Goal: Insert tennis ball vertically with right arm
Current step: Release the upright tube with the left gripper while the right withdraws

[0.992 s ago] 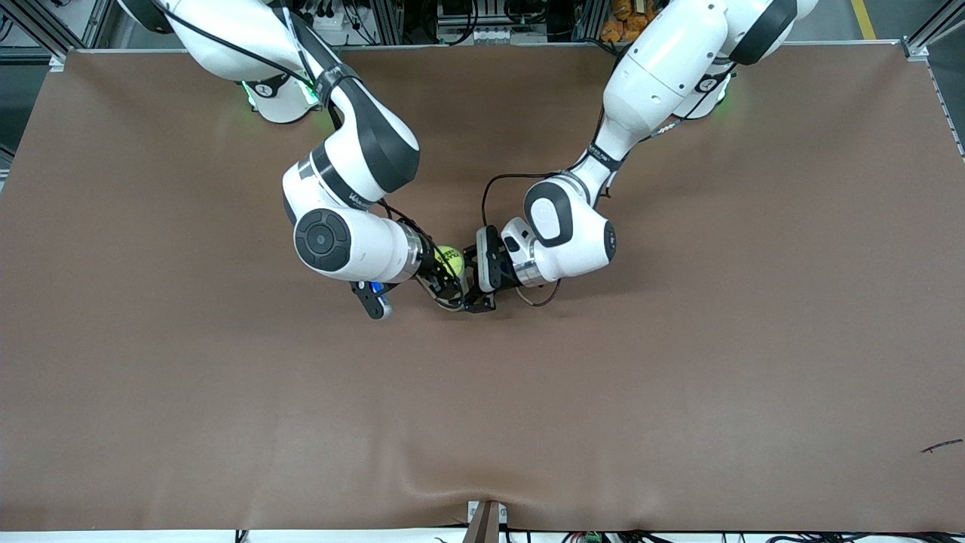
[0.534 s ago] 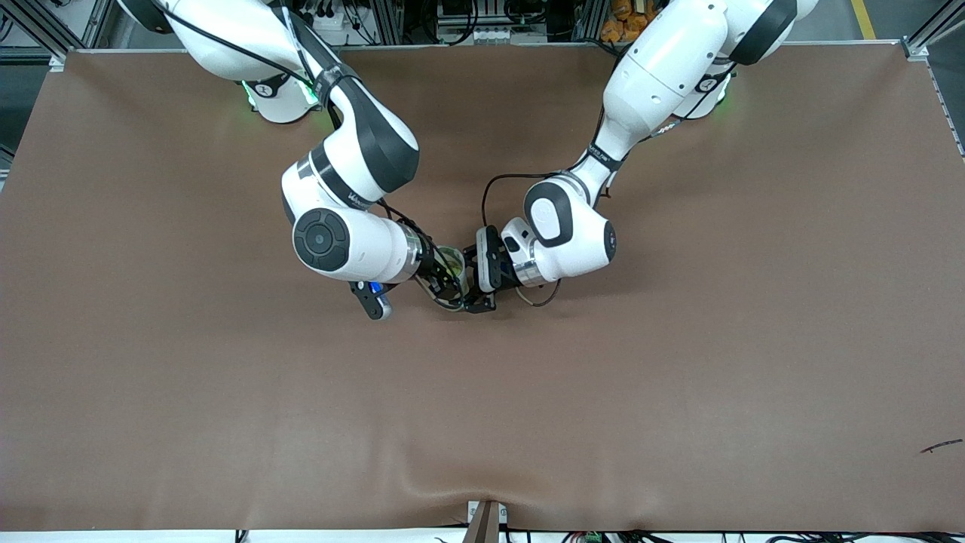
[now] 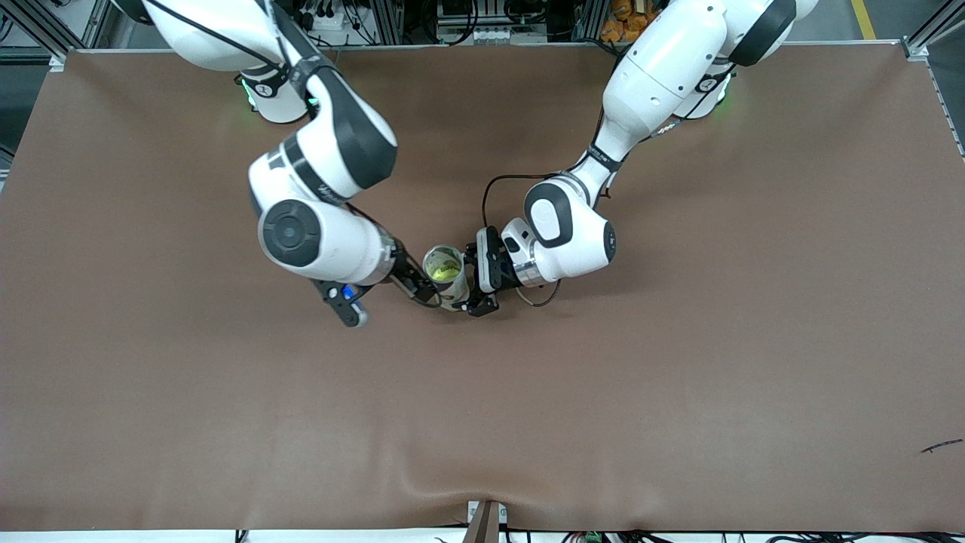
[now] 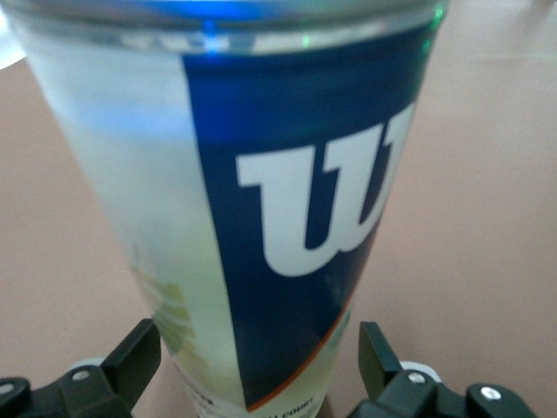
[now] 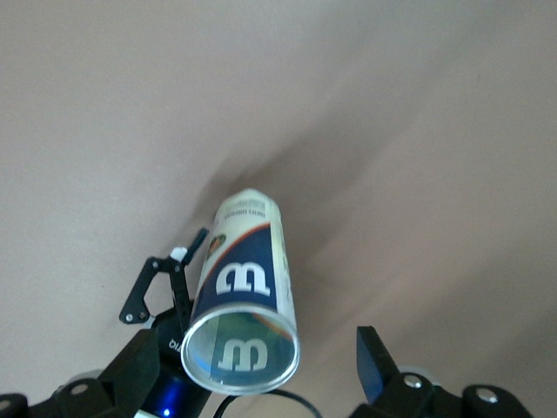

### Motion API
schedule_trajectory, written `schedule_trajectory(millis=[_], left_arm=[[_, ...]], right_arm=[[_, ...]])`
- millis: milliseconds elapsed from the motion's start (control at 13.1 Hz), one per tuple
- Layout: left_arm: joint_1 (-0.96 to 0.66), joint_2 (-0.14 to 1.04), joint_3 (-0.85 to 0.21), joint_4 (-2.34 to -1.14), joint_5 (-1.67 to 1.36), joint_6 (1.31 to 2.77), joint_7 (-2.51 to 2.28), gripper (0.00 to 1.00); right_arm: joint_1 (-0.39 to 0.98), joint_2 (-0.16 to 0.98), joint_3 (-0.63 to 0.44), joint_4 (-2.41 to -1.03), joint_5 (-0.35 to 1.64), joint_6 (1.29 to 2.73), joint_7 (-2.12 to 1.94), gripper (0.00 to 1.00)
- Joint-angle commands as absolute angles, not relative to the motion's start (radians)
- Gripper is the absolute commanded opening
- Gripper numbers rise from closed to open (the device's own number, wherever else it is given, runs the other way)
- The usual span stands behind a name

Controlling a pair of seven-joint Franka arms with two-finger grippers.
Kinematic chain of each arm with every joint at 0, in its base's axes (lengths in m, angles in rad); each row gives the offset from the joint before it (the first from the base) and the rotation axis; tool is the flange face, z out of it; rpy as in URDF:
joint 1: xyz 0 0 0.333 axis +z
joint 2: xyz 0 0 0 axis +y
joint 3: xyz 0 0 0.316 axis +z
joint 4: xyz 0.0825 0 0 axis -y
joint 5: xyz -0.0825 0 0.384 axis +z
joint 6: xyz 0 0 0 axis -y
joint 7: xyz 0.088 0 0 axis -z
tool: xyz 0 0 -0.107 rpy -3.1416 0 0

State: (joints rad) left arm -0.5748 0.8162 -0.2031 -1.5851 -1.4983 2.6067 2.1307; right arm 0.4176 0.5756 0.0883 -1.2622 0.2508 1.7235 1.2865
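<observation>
Brown cloth covers the whole surface [image 3: 678,392], with aluminium framing and cables along the edge where the two arm bases stand. Near the middle stands a clear tennis ball can [image 3: 446,275] with a blue label – upright on the cloth, mouth open to the top. You can see the yellow-green tennis ball [image 3: 444,269] sitting down inside it.

Left hand [image 3: 475,285] is low at the can, one finger on each side of the tube. In the left wrist view its fingers [image 4: 130,366] stand slightly off the can wall, so it's spread wide and not squeezing anything as far as I can tell.

Right hand [image 3: 417,289] sits just beside the can, toward the right arm's end of the surface – also wide, nothing between its fingers [image 5: 376,361]. Its wrist view shows the can and the left hand at the can's base.
</observation>
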Motion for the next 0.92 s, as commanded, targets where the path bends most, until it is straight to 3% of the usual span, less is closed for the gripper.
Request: schedule_trajectory(millis=[0,153,686,839], left_arm=[[-0.572,0.813,-0.206,-1.583,-1.522,2.617,2.151,1.00],[-0.569,0.807,-0.206,-1.595,-1.520,2.617,2.146,1.00],[-0.554,0.750,-0.204,-1.667,-1.517,2.612,2.143,1.00],[-0.540,0.721,-0.204,-1.692,-1.511,2.608,2.140,1.00]], right_arm=[[0.344,0.531,0.098,-1.278,0.238,1.636,1.151,1.00],[0.254,0.470,0.097,-1.337,0.238,1.562,0.973,1.00],[0.112,0.261,0.091,-1.572,0.169,1.589,0.561,1.00],[0.112,0.198,0.013,-1.626,0.147,1.588,0.394,1.00]])
